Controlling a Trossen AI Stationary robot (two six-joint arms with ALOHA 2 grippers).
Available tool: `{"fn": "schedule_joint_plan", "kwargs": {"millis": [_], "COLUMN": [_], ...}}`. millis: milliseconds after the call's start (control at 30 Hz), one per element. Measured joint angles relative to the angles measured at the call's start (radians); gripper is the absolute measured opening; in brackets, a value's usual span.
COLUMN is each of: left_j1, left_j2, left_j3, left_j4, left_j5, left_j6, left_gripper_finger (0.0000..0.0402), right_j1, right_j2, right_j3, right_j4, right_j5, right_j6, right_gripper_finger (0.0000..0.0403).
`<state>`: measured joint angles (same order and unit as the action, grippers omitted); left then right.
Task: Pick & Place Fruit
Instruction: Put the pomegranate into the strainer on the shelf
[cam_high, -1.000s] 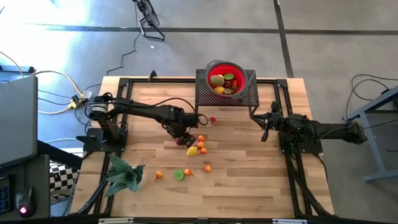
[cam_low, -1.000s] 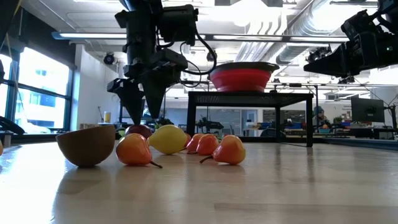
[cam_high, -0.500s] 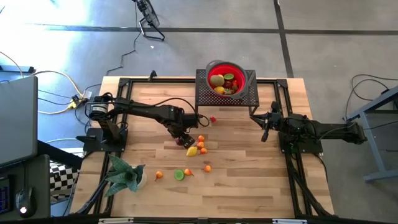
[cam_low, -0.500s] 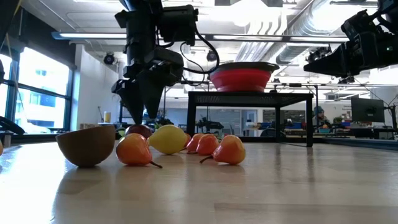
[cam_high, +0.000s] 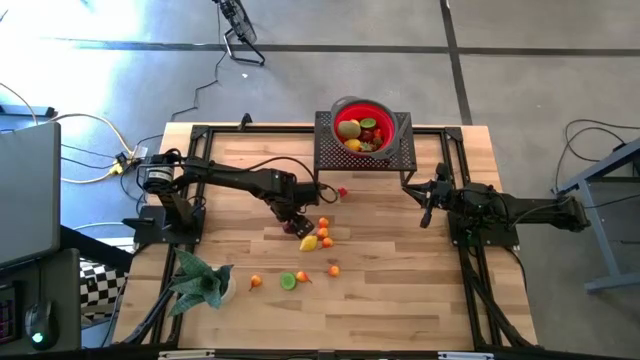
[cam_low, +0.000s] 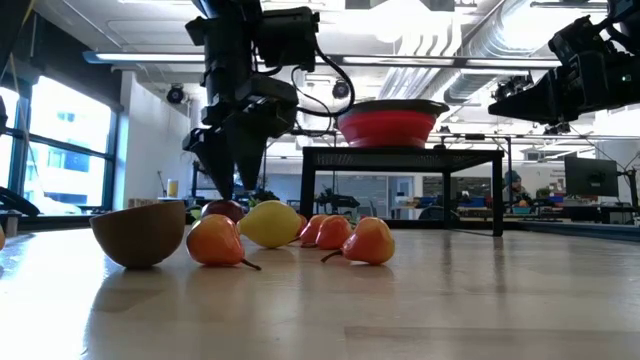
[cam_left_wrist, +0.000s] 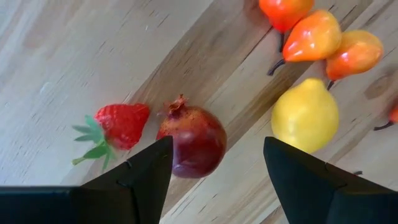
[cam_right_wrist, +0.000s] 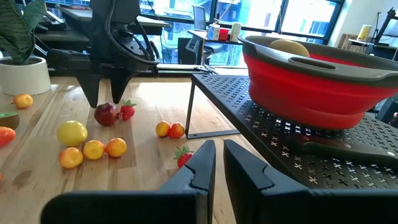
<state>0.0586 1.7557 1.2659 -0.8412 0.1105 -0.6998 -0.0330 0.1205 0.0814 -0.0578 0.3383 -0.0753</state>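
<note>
Your left claw (cam_left_wrist: 211, 171) hangs spread just above the table (cam_high: 400, 300), straddling the dark-red pomegranate (cam_left_wrist: 191, 141), which lies between the fingers and isn't pinched yet. That spacing needs widening or a shift before a straight drop and close. A strawberry (cam_left_wrist: 118, 124) sits touching the pomegranate just outside one finger; the yellow lemon (cam_left_wrist: 305, 115) is just beside the other, so expect nudging. Orange fruits (cam_left_wrist: 323, 40) lie beyond the lemon. The right claw (cam_right_wrist: 214, 165) waits pressed together beside the mesh stand (cam_high: 395, 155) carrying the red bowl (cam_high: 378, 108), the likely drop point, which already holds fruit.
</note>
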Motion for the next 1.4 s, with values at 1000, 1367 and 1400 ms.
{"fn": "schedule_joint_plan", "kwargs": {"millis": [1000, 1367, 1400], "left_j1": [0.0, 0.0, 0.0], "left_j2": [0.0, 0.0, 0.0], "left_j3": [0.001, 0.001, 0.001], "left_j4": [0.047, 0.063, 0.064], "left_j5": [0.003, 0.001, 0.0], "left_j6": [0.044, 0.071, 0.071], "left_gripper_finger": [0.0342, 0.0342, 0.0342], "right_j1": [0.0, 0.0, 0.0], "right_j2": [0.0, 0.0, 0.0], "right_j3": [0.0, 0.0, 0.0], "right_j4": [0.0, 0.0, 0.0], "right_j5": [0.0, 0.0, 0.0], "right_j6": [0.0, 0.0, 0.0], "right_gripper_finger": [0.0026, 0.0026, 0.0026]}}
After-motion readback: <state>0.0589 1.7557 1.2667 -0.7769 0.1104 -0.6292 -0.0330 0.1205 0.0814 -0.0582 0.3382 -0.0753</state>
